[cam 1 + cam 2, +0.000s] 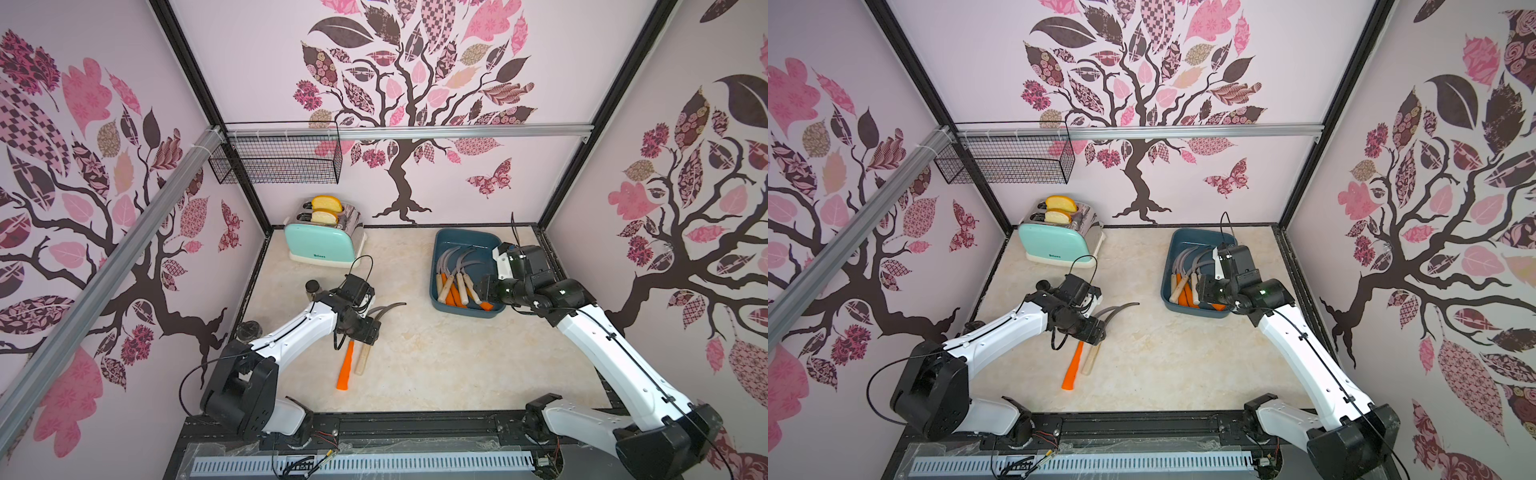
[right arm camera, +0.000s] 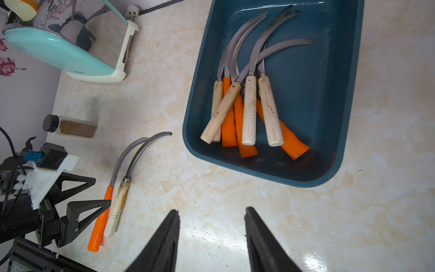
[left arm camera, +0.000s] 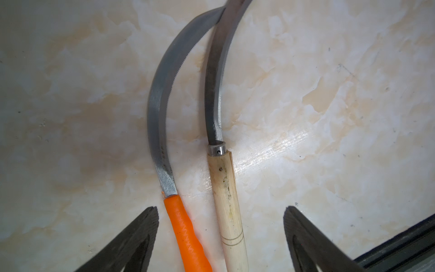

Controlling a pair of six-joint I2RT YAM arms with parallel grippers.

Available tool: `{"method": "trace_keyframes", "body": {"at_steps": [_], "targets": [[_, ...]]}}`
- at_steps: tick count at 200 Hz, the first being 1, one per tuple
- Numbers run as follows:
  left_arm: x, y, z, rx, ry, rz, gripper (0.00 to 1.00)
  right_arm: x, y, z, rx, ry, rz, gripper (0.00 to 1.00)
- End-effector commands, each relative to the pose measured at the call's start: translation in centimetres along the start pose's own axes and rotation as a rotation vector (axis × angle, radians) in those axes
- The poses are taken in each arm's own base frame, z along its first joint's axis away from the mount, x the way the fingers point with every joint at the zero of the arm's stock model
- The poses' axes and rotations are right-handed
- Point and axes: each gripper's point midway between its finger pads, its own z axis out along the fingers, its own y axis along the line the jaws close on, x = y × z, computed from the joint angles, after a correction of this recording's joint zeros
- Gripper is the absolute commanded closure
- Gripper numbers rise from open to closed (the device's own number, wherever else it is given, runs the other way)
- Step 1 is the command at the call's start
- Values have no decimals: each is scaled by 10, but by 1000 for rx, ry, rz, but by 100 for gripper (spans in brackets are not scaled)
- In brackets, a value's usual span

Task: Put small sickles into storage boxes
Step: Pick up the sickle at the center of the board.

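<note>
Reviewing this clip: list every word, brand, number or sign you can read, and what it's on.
Nothing reads with certainty.
Toaster front: small brand word, too blurred.
Spice jar label: print too small.
Orange-handled sickle blade: faint marks, illegible.

The left arm (image 1: pixel 299 332) and right arm (image 1: pixel 615 374) have glossy white shells between chunky black joints, each with a thin black cable (image 1: pixel 611 336) clipped along it. The left gripper (image 3: pixel 220 207) and right gripper (image 2: pixel 212 209) end in matte black, ridged triangular jaws with open cut-out centres.
</note>
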Motion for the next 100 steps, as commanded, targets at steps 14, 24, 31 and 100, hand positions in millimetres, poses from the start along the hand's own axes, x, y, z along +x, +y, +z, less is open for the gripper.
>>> {"method": "trace_keyframes", "body": {"at_steps": [14,24,31,100], "targets": [[7,7,11,-32,19,-53,14,4,-3,-3,16,5,10,51],[7,6,12,-28,16,-50,15,3,-3,-3,17,3,10,51],[10,5,14,-25,20,-51,16,4,-3,-3,17,6,12,51],[18,-15,28,-29,59,32,16,7,-4,-1,15,15,16,51]]}}
